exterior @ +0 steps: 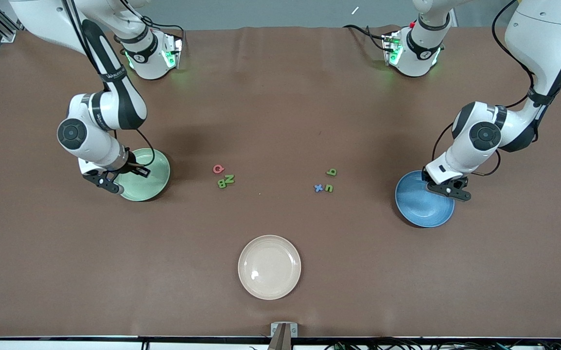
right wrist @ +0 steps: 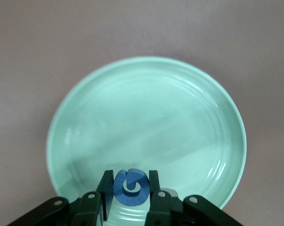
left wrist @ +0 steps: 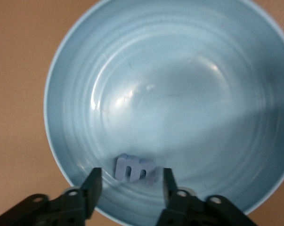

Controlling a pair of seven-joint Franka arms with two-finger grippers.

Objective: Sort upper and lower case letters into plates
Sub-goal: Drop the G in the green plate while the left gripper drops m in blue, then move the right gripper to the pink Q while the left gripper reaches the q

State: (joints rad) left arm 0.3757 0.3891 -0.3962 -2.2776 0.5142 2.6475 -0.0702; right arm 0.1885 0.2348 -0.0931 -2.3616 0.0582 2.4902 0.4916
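Observation:
My left gripper (left wrist: 130, 184) hangs open over the bright blue plate (left wrist: 189, 94), which shows in the front view as the blue plate (exterior: 421, 206) at the left arm's end. A small blue letter m (left wrist: 134, 169) sits between the fingers with a gap on each side, low against the plate's inner wall. My right gripper (right wrist: 130, 186) is shut on a blue letter G (right wrist: 130, 187) over the rim of the pale mint plate (right wrist: 146, 117), the mint plate (exterior: 147, 177) at the right arm's end. Loose letters lie mid-table: pink Q (exterior: 218, 168), green Z (exterior: 230, 179), green B (exterior: 221, 183), green b (exterior: 331, 172), blue x (exterior: 318, 187), green n (exterior: 329, 187).
A cream-white plate (exterior: 269, 267) stands nearer the front camera than the letters, midway along the table. The brown table (exterior: 280, 97) stretches bare between the two arm bases.

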